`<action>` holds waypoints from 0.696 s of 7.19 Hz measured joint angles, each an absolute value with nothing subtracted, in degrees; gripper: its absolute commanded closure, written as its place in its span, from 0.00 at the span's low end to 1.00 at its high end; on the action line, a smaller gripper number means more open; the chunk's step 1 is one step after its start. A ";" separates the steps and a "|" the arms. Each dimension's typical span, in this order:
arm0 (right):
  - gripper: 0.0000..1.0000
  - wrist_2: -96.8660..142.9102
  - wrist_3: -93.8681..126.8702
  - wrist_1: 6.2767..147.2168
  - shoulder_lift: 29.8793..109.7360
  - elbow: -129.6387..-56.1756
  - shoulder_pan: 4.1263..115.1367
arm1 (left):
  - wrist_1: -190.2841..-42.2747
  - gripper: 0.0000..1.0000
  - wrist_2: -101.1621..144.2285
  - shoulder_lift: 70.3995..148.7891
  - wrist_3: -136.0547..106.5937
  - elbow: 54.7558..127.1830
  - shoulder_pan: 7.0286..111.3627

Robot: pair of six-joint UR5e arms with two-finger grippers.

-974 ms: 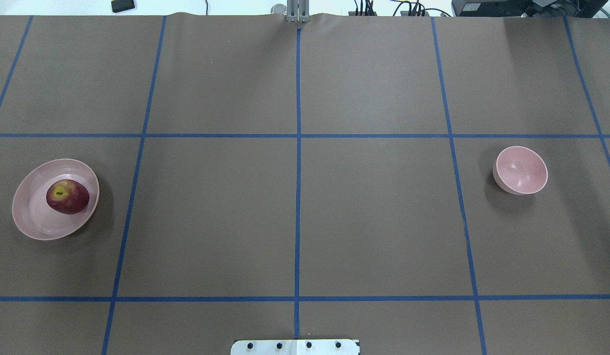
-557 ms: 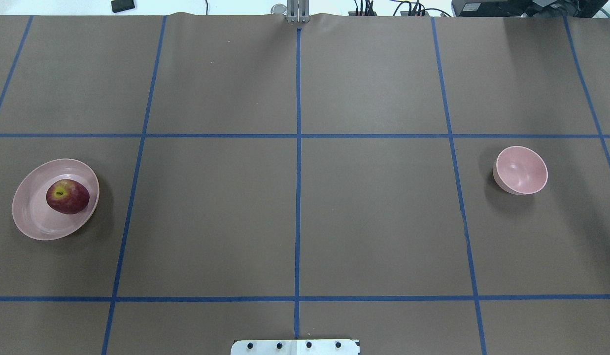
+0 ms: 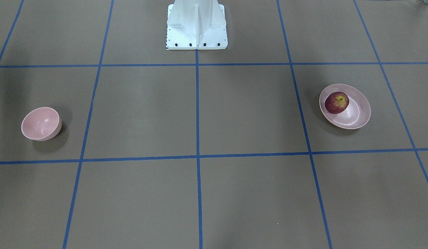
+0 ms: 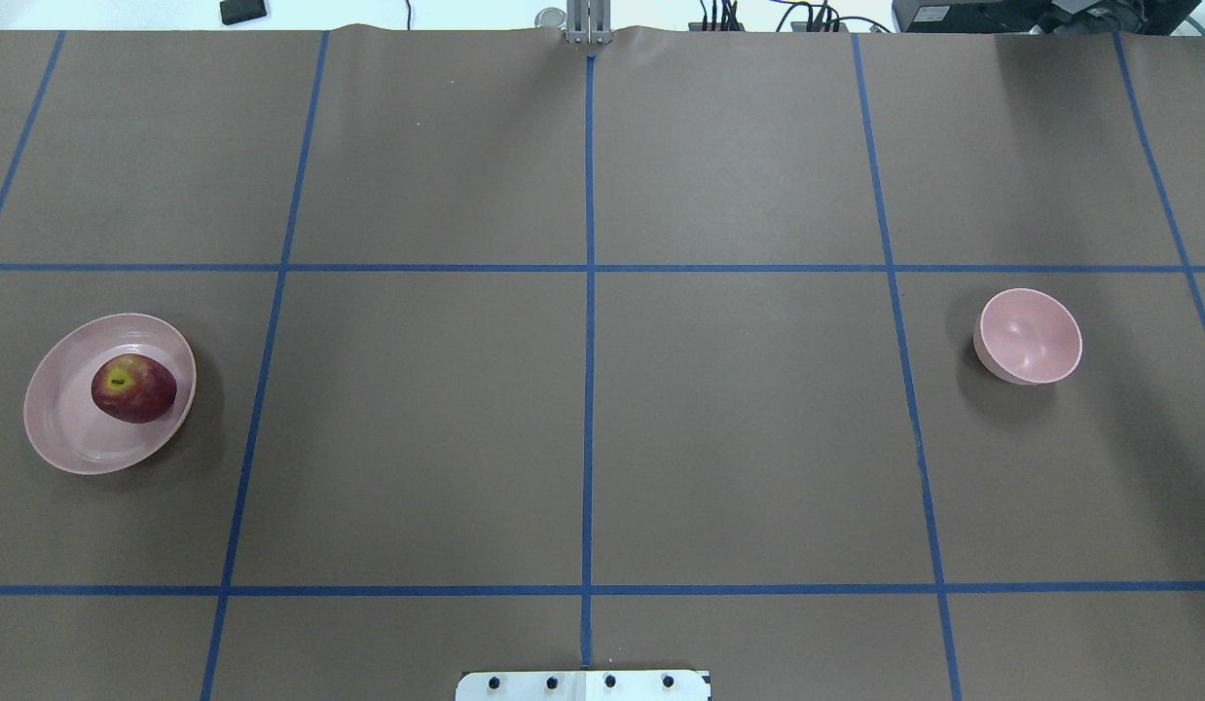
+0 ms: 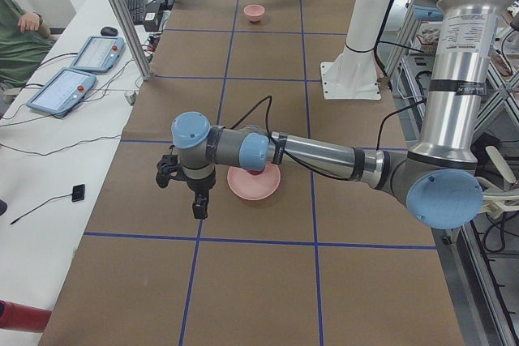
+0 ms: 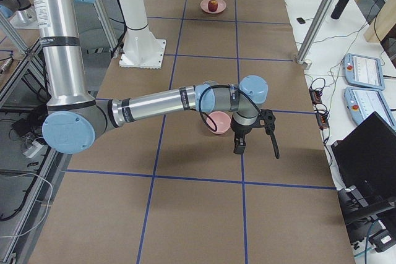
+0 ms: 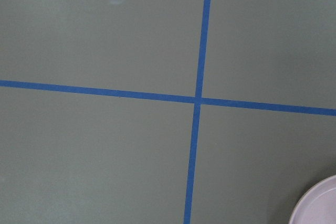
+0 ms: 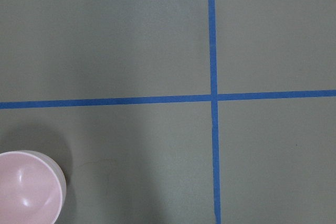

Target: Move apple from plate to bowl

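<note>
The dark-red apple [image 4: 133,387] lies in the wide pale-pink plate [image 4: 62,433] at the table's left. The small deep pink bowl [image 4: 1029,336] stands empty at the right. They also show in the front view: the apple [image 3: 336,102], the plate [image 3: 362,116], the bowl [image 3: 40,123]. My left gripper [image 5: 183,192] hangs above the table beside the plate [image 5: 243,188]; I cannot tell if it is open. My right gripper [image 6: 255,146] hangs beside the bowl [image 6: 218,122]; I cannot tell its state. The wrist views show only the plate's rim [image 7: 317,205] and the bowl [image 8: 26,190].
The brown table cover carries a grid of blue tape [image 4: 589,292]. The robot's white base [image 3: 196,26] stands at the near-middle edge. Operator tablets [image 5: 77,70] and cables lie on a side bench beyond the table.
</note>
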State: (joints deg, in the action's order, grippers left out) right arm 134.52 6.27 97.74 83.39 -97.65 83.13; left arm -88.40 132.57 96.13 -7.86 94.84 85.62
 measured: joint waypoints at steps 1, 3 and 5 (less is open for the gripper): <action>0.00 135.05 8.03 94.11 83.30 -97.78 80.00 | -88.76 0.01 132.69 96.74 -7.89 94.88 84.80; 0.00 136.86 14.11 85.85 83.46 -97.68 72.35 | -89.13 0.01 132.68 97.06 -7.87 94.90 82.76; 0.00 137.24 20.85 77.36 84.48 -96.41 65.22 | -89.84 0.01 132.69 97.04 -7.83 94.66 82.14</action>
